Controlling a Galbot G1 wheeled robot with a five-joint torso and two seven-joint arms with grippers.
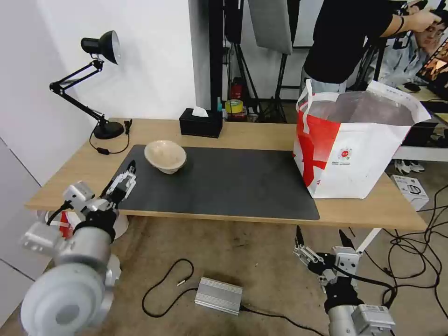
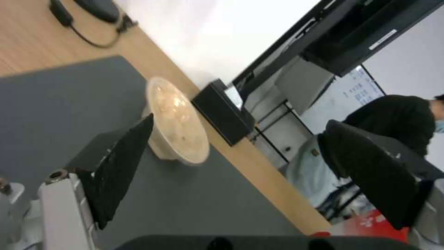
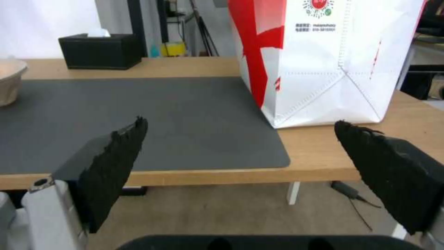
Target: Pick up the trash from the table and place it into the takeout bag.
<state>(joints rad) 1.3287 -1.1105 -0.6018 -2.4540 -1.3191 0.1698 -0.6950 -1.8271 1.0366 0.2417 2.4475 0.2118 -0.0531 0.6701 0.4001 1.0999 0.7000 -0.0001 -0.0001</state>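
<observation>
A beige paper-pulp bowl [image 1: 165, 156] [image 2: 178, 121] [image 3: 8, 81] stands upright on the left part of the dark grey mat [image 1: 224, 182] on the light-wood table [image 1: 261, 133]. My left gripper [image 1: 120, 179] [image 2: 245, 166] hovers open over the mat's front-left corner, a short way in front of the bowl and not touching it. At the table's right end the white and red takeout bag [image 1: 354, 144] [image 3: 324, 69] stands with its mouth open, showing its foil lining. My right gripper [image 1: 322, 237] [image 3: 249, 156] hangs open before the table's front edge, higher than the table top, in front of the bag, with nothing in it.
A black tissue box [image 1: 201, 122] sits at the table's back edge, and a black desk lamp [image 1: 100, 84] with its cord at the back left. On the floor lie a silver box [image 1: 218, 295] and loose cables. A person stands behind the bag.
</observation>
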